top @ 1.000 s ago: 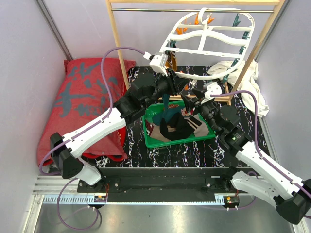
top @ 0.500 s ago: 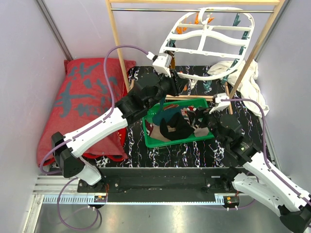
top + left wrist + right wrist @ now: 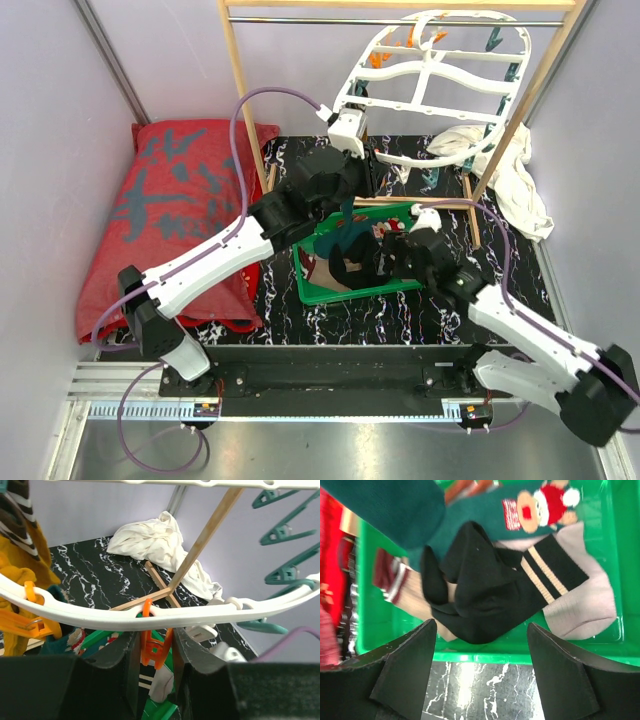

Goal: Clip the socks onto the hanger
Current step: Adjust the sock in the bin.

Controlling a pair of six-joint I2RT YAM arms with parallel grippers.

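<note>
Black, white-veined marble tabletop (image 3: 340, 310) lies bare all around a green plastic tray (image 3: 485, 656). A red patterned cushion (image 3: 180, 200) fills the left, a crumpled white cloth (image 3: 520, 190) lies at the right, and a light wooden rack frame (image 3: 243, 110) closes off the top. Under its top bar tilts the white plastic openwork hanger (image 3: 100, 621).

The left gripper (image 3: 155, 635), just below the hanger's rim, is clamped on a small orange peg (image 3: 150, 652) dangling there. A mustard sock (image 3: 17, 565) with a striped cuff hangs at the left of that wrist view.

The right gripper (image 3: 481, 625) hovers over the tray, fingers spread wide, holding nothing. The other socks (image 3: 490, 590) lie heaped inside: black with tan stripes, green with a Santa figure, beige with maroon bands.
</note>
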